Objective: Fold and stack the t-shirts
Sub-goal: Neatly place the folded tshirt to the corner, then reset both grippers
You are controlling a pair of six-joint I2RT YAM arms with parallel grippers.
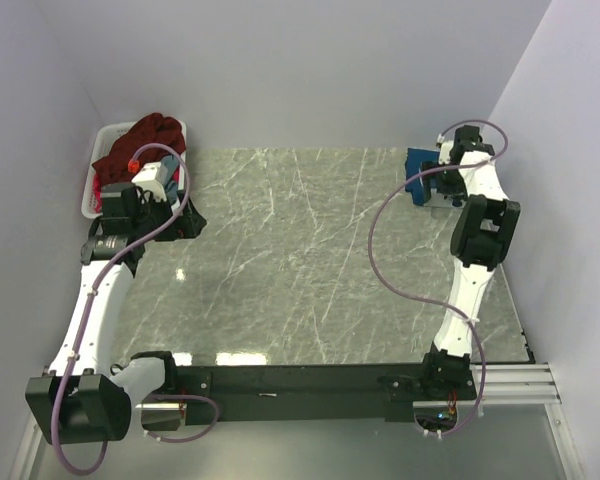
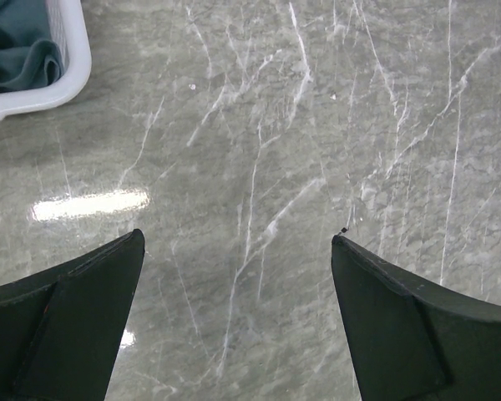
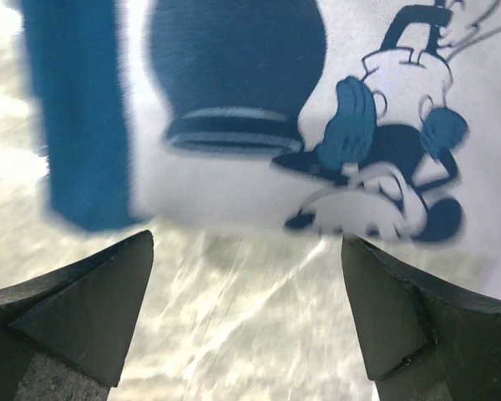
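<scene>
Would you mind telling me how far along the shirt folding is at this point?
Done: one blue t-shirt lies compact, apparently folded, at the table's far right. In hand: nothing; the left gripper and right gripper are open and empty. Left: the maroon t-shirt and grey-blue cloth in the white basket.

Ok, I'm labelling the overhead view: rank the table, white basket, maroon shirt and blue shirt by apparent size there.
Largest: table.
Next: white basket and the maroon shirt heaped in it, too alike to rank.
Smallest: blue shirt, partly hidden by the right arm.
</scene>
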